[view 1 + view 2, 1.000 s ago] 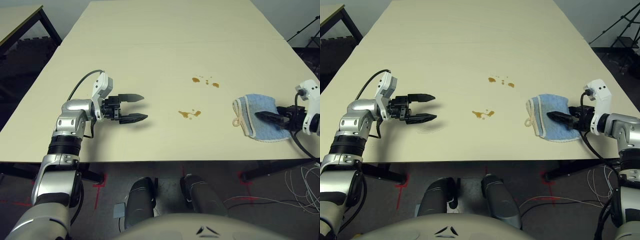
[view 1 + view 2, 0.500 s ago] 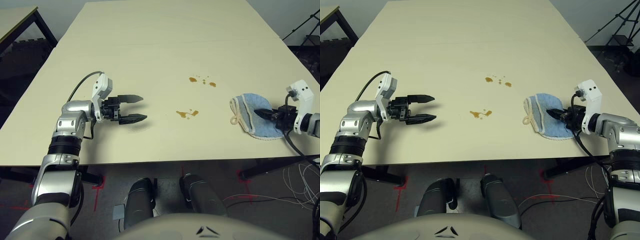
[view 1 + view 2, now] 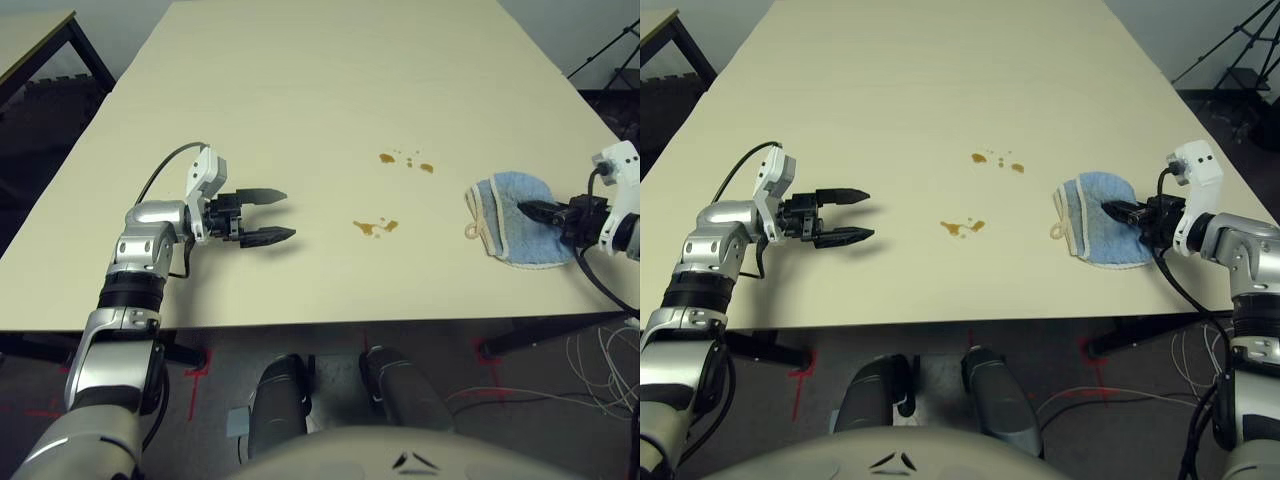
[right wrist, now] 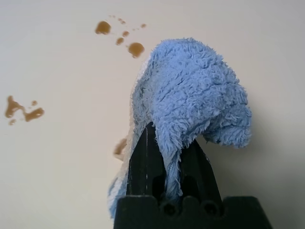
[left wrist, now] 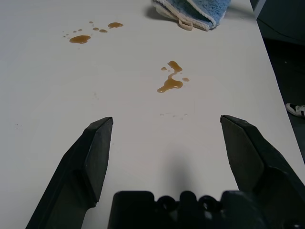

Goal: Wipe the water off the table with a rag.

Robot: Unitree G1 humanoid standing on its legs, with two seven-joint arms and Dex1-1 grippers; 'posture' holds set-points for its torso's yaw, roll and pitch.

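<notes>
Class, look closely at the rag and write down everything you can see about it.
The rag is a light-blue, fluffy terry cloth with cream-white edging and a small loop on the side facing the spills. It is bunched and folded, near the table's right edge. The right gripper is shut on a fold of it, with cloth pinched between the two black fingers. Its lower part looks close to the tabletop. It lies apart from both clusters of brown drops.

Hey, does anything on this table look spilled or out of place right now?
Yes: amber-brown water lies spilled in two small clusters mid-table, the second farther back. The rag, pinched in the right tool, hasn't reached either.
</notes>
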